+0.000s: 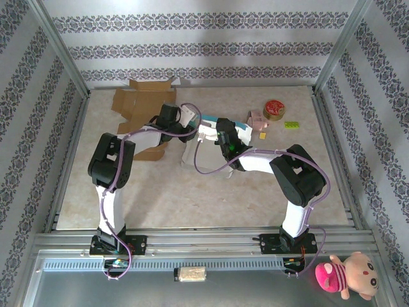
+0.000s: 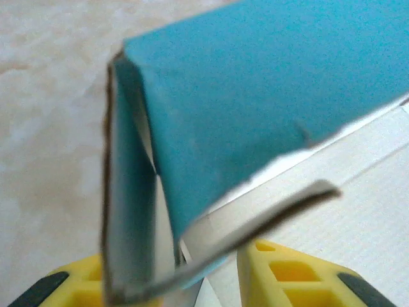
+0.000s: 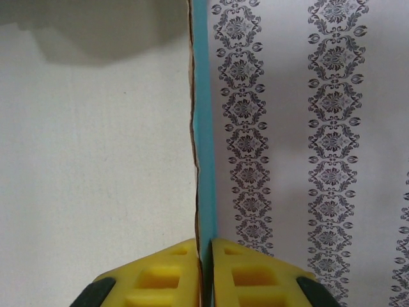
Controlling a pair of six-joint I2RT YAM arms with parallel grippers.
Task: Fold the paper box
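Note:
The paper box (image 1: 208, 133), teal outside and white inside, lies partly folded in the middle of the table between the two arms. My left gripper (image 1: 188, 123) reaches it from the left. In the left wrist view a teal panel (image 2: 255, 83) and a bent flap (image 2: 255, 220) stand right before the left gripper (image 2: 192, 278), whose yellow fingers (image 2: 287, 275) stand apart with the flap's edge passing between them. My right gripper (image 1: 219, 130) comes from the right. The right gripper (image 3: 204, 249) is shut on the thin teal edge (image 3: 204, 128) of an upright panel.
A flattened brown cardboard box (image 1: 144, 102) lies at the back left. A red round tin (image 1: 274, 109), a green block (image 1: 292, 125) and a pink toy (image 1: 257, 117) sit at the back right. A pink plush (image 1: 345, 275) lies off the table, near right.

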